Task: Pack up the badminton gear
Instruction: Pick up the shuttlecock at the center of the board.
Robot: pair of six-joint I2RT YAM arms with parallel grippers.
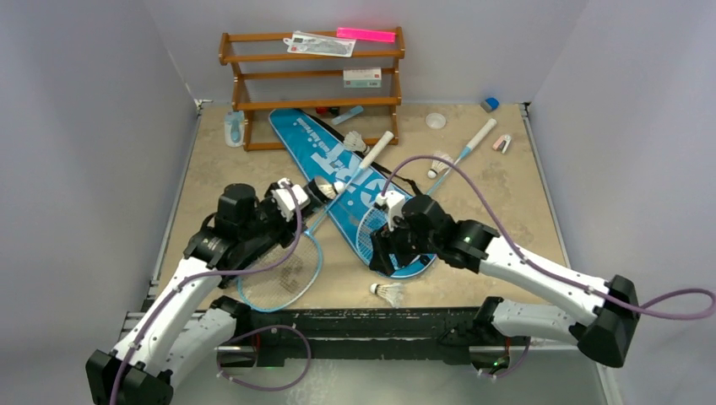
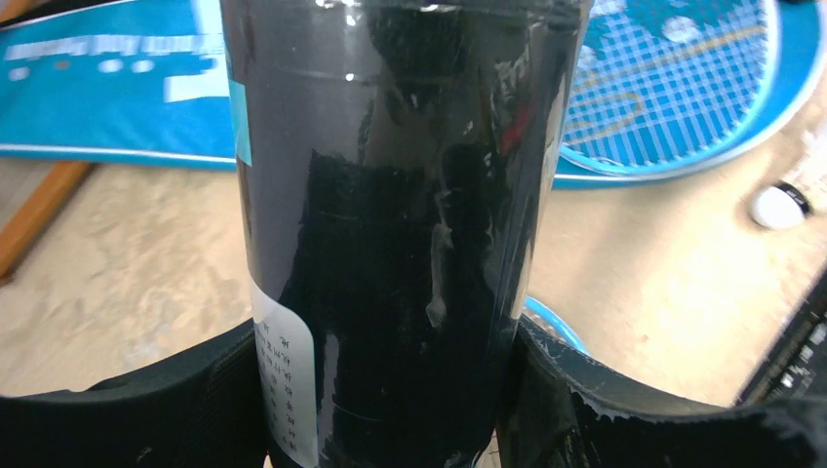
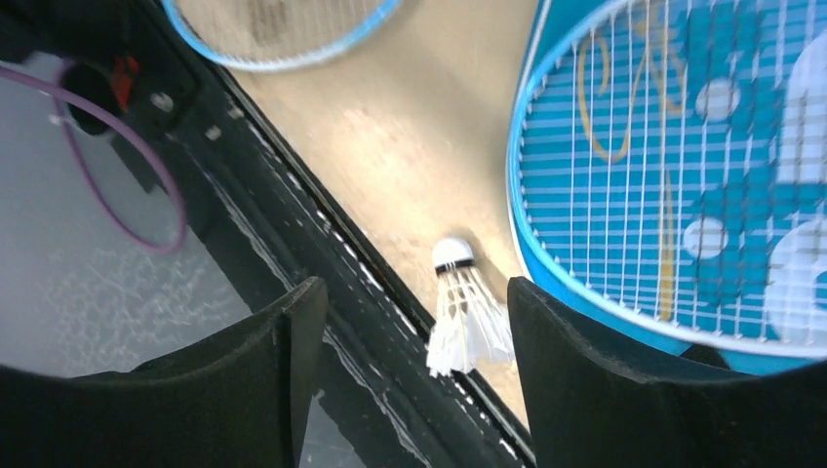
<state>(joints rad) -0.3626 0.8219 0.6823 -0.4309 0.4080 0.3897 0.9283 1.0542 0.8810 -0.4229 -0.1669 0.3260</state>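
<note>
Illegible white label (image 2: 288, 390) on black tube (image 2: 400, 234)

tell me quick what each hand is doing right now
left hand: closed on the black tube
right hand: open, holding nothing; a white shuttlecock lies loose beyond it

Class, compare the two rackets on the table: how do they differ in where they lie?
The left racket rests its head on bare table; the right racket rests its head on the bag. The left racket's shaft crosses the bag; the right racket's handle lies off it, on the table. Both have light-blue frames and white handles.
</note>
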